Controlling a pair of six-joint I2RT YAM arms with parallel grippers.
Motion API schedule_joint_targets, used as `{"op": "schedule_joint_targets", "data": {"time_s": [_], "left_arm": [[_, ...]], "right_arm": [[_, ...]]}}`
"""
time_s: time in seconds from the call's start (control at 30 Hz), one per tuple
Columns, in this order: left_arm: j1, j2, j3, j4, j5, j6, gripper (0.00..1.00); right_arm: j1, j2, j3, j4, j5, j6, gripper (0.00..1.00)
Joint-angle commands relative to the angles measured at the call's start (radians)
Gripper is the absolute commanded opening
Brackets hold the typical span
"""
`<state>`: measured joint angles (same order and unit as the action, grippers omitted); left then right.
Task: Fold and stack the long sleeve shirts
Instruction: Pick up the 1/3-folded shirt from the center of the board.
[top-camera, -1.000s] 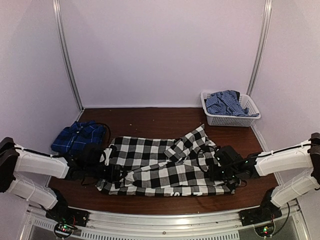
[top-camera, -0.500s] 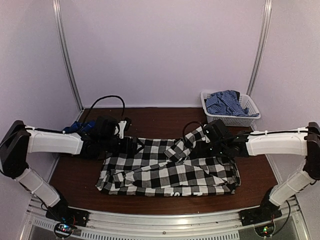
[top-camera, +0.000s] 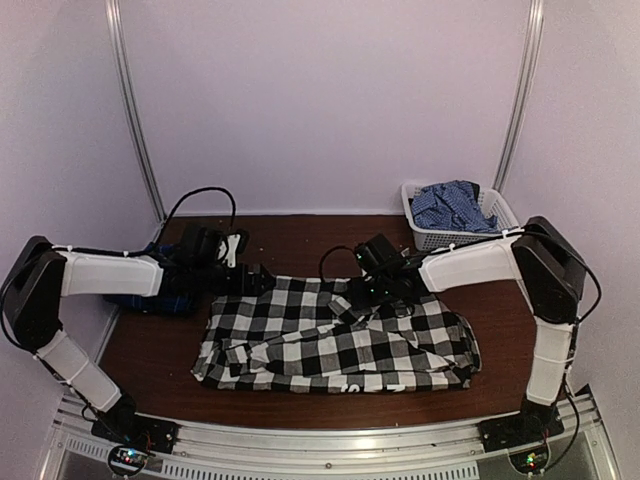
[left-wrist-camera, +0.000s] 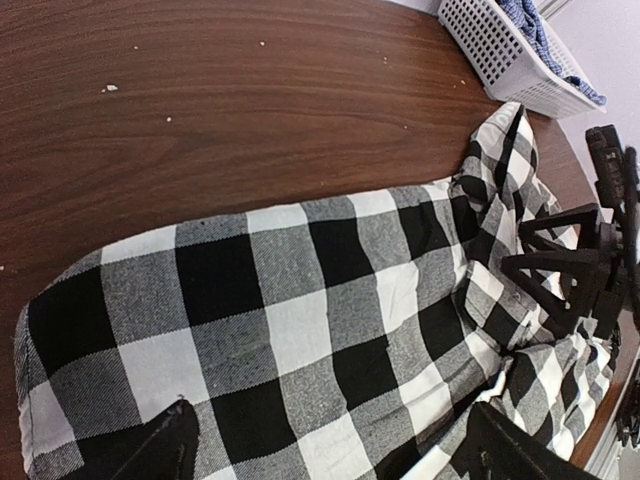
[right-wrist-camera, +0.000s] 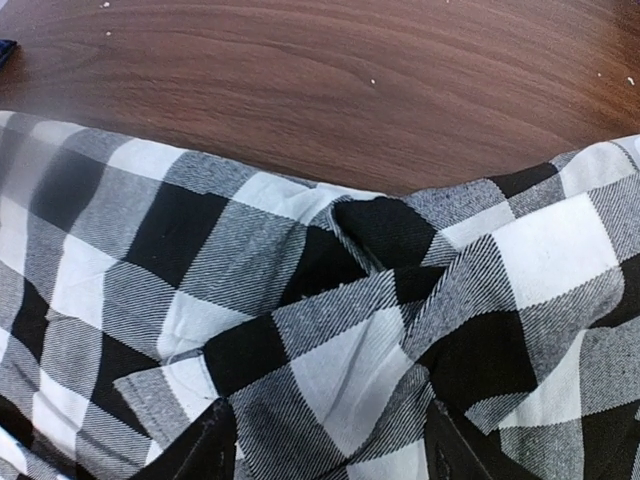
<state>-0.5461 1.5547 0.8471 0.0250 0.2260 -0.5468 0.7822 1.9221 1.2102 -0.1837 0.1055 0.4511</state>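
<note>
Brown table (top-camera: 300, 235): checked shirt (top-camera: 330, 345) flat, long axis left-right; left gripper (top-camera: 260, 280), right gripper (top-camera: 363, 290) jaws apart, empty.

The checked shirt (top-camera: 340, 340) lies across the lower middle of the table (top-camera: 300, 235). The plaid shirt (top-camera: 160, 302) sits just left of it. The basket (top-camera: 478, 240) stands at upper right, behind the checked shirt, with cloth (top-camera: 450, 205) in it.

Looks like matt woven cloth with a fine twill grain on the black-and-white checked shirt (left-wrist-camera: 300, 330). Shows dark wood grain, smooth and slightly glossy, on the table (left-wrist-camera: 250, 120). Appears as white plastic lattice at the basket (top-camera: 460, 240), with blue checked cloth (top-camera: 450, 205) inside.
</note>
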Motion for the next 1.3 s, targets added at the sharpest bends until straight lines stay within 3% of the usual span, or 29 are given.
{"op": "schedule_joint_targets", "data": {"time_s": [0.0, 0.17, 0.5, 1.03, 1.27], "left_arm": [[0.005, -0.04, -0.031, 0.007, 0.004, 0.019, 0.94], [0.011, -0.033, -0.045, 0.007, -0.018, 0.02, 0.95], [0.074, -0.073, -0.066, -0.002, -0.028, 0.032, 0.95], [0.197, -0.114, -0.045, -0.035, -0.027, 0.028, 0.96], [0.213, -0.066, 0.016, 0.012, -0.017, 0.072, 0.95]], "right_arm": [[-0.017, 0.049, 0.045, -0.004, 0.014, -0.007, 0.63], [-0.026, 0.079, 0.039, 0.026, -0.009, -0.005, 0.53], [-0.07, -0.005, -0.004, 0.048, -0.044, -0.017, 0.01], [-0.248, -0.551, -0.123, 0.055, -0.273, 0.014, 0.0], [-0.273, -0.662, -0.093, 0.055, -0.378, 0.05, 0.0]]}}
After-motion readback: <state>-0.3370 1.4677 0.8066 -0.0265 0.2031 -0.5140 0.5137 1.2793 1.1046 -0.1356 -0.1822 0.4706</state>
